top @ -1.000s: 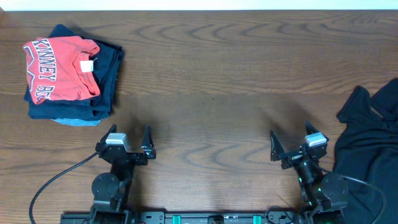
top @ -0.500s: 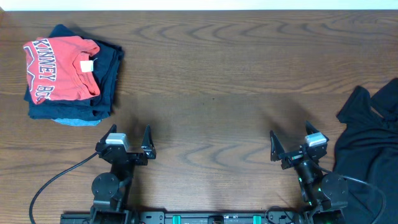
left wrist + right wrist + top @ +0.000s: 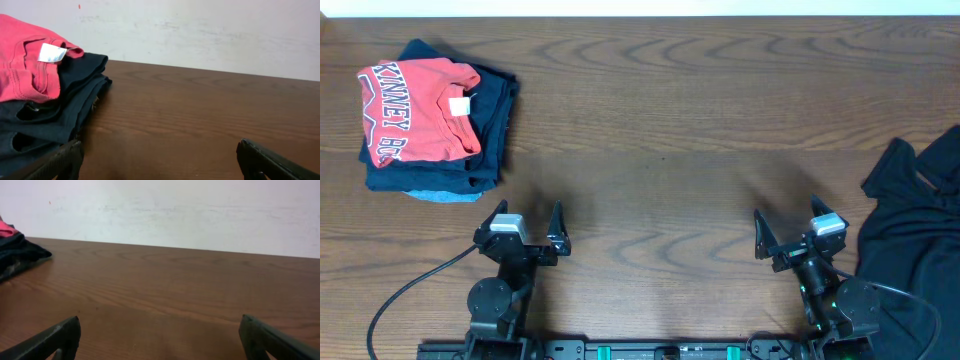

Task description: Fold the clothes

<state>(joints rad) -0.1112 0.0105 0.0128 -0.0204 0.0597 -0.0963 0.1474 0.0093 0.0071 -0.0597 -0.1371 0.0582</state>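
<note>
Here: black garment (image 3: 910,240) far right, both grippers spread

Far left on the table (image 3: 660,120): a folded stack, red T-shirt (image 3: 415,110) on top, navy garments (image 3: 498,110) beneath, a light blue garment (image 3: 440,196) barely showing underneath. Then left gripper (image 3: 528,215), fingers wide apart, holding nothing. Further right, right gripper (image 3: 785,215), likewise spread and empty. Beyond it the black garment, crumpled, cut off by the frame's right and bottom edges, folds indistinct.
</note>
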